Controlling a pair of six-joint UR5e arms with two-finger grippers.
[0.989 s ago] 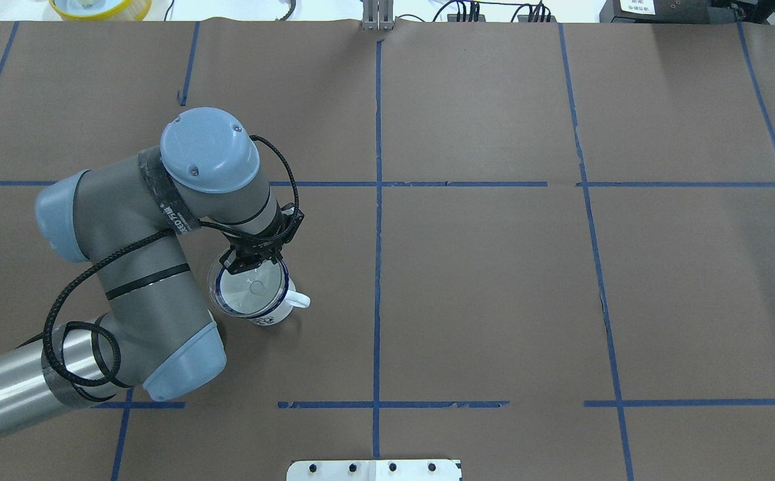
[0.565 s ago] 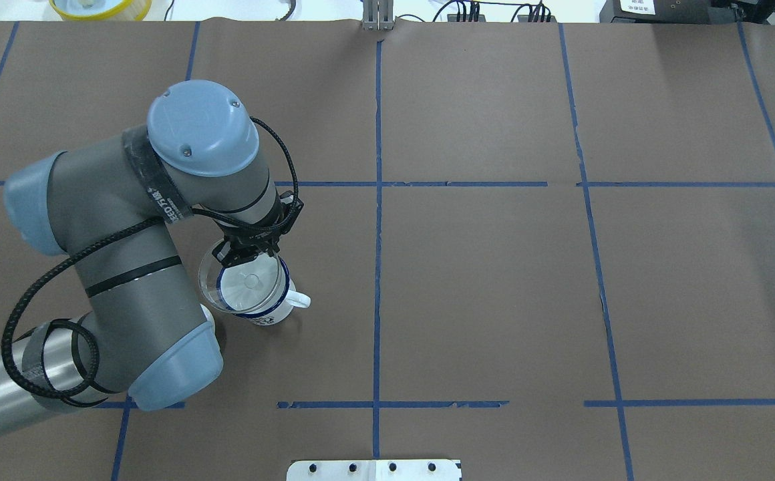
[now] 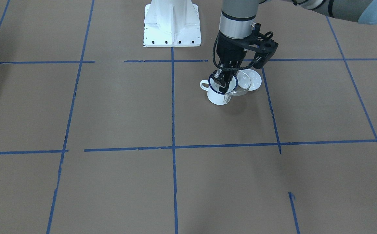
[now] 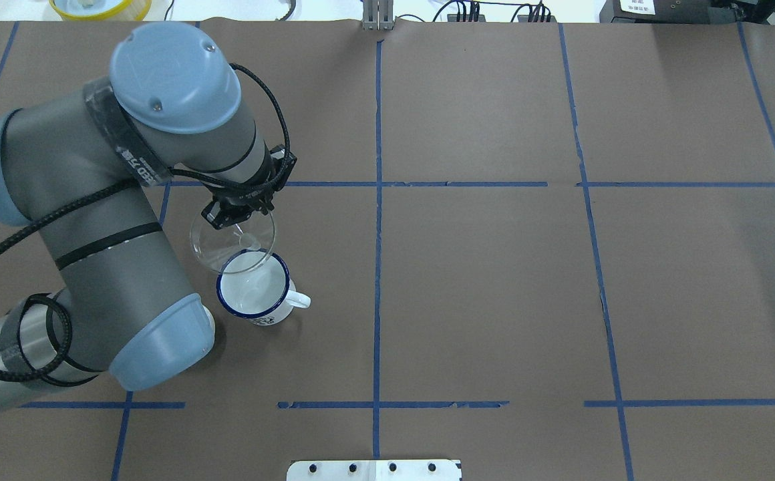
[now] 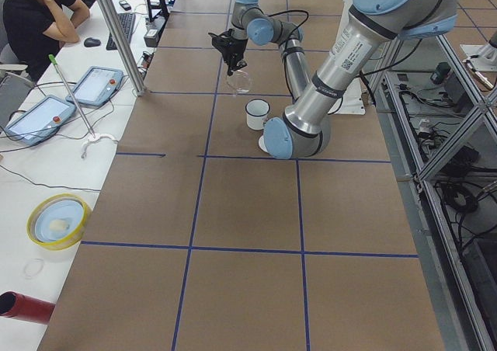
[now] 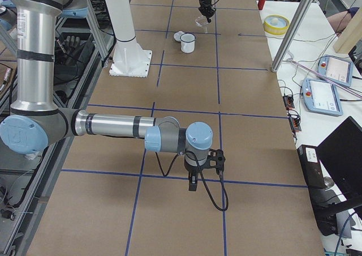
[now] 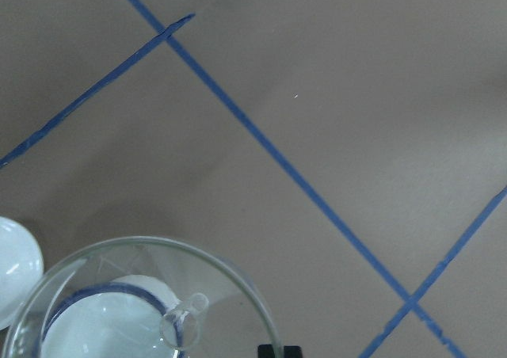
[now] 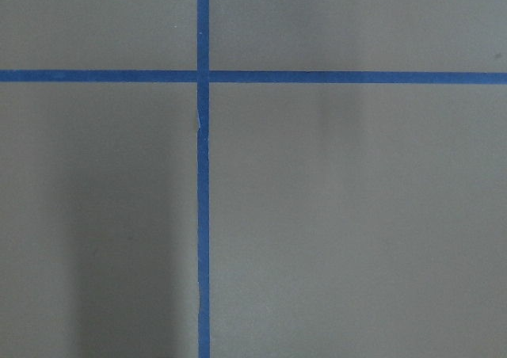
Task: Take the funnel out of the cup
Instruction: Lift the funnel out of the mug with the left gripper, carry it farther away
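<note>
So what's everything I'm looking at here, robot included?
funnel: 1, clear, held in the air beside the cup, out of it
cup: 1, white with blue rim, on the table
lid: 1, white, on the table beside the cup
table: 1, brown with blue tape lines
bowl: 1, yellow, side bench
tube: 1, red, side bench
tablets: 2, grey, side bench
person: 1, black shirt, seated at the bench
base: 1, white, bolted to the table
left arm: grey and blue, by the cup
right arm: grey and blue, far from the cup
left gripper: black, shut on the funnel's rim
right gripper: black, wide open
</note>
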